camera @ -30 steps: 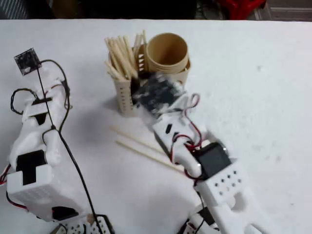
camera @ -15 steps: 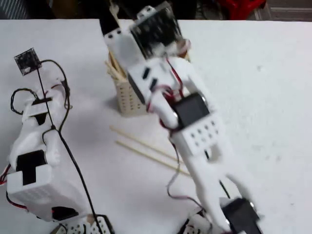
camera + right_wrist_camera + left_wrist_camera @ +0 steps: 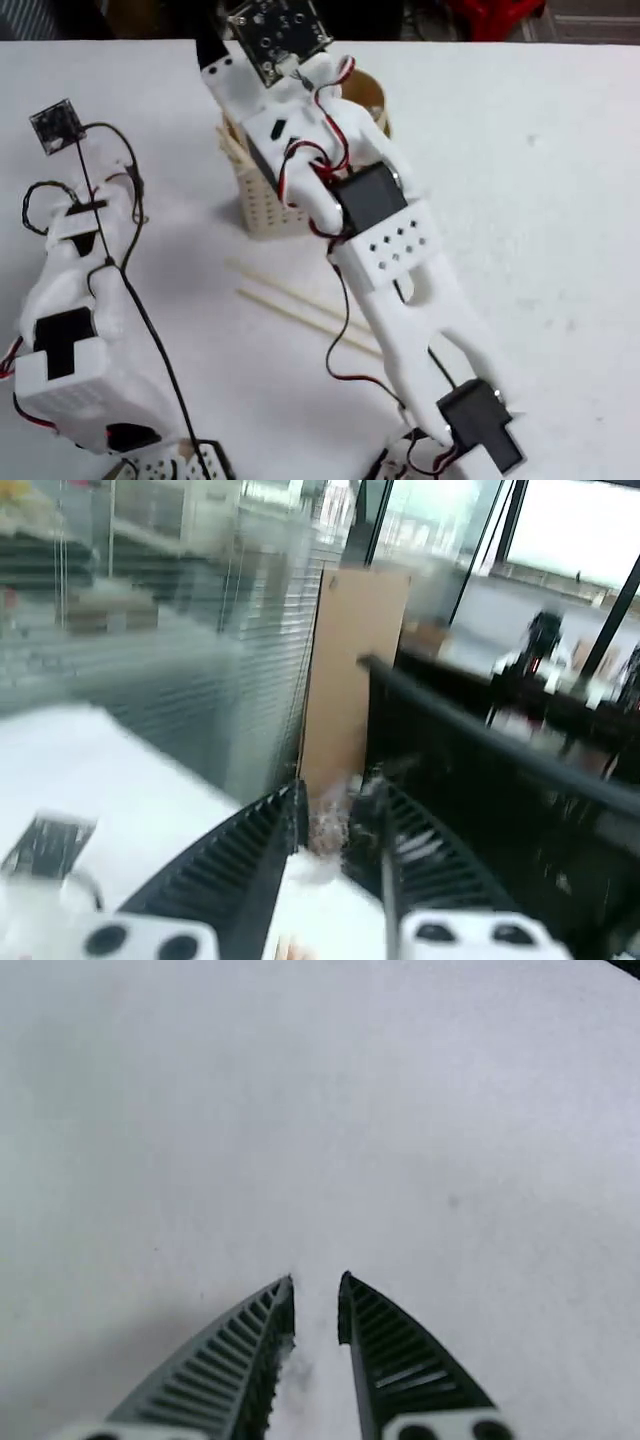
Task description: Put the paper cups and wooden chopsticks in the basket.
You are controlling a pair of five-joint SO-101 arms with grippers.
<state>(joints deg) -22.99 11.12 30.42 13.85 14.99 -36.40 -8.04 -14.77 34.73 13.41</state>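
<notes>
Black ribbed jaws of the right gripper (image 3: 328,805) stand a thin slit apart. The pale blur in the slit is too smeared to call a held thing, so I take them as closed on nothing. They point out at the room past the table edge, which fits a wrist lifted high and tipped back, clear of the basket (image 3: 262,208) beneath it. In the high view the right arm (image 3: 385,245) stretches across the middle of the table (image 3: 540,200), its wrist hanging over the basket's mouth.

The left gripper (image 3: 315,1285) is likewise closed to a narrow gap and holds nothing. Its tips hover low over bare white tabletop. The left arm (image 3: 70,300) lies folded at its own side, well apart from the basket, probably parked so the right one has room.

The basket stands upright near the table's far edge. A cup (image 3: 372,95) sits inside it, only a strip of its brown rim showing past the arm. A bundle (image 3: 232,148) of sticks pokes out on the side nearer the left arm.

Two chopsticks (image 3: 300,305) lie flat on the table, side by side and roughly parallel, near the basket on its front side and partly under the right arm. By my reckoning these are what is left to collect. Being thin and flat on the surface, they will want a low, square pinch.
</notes>
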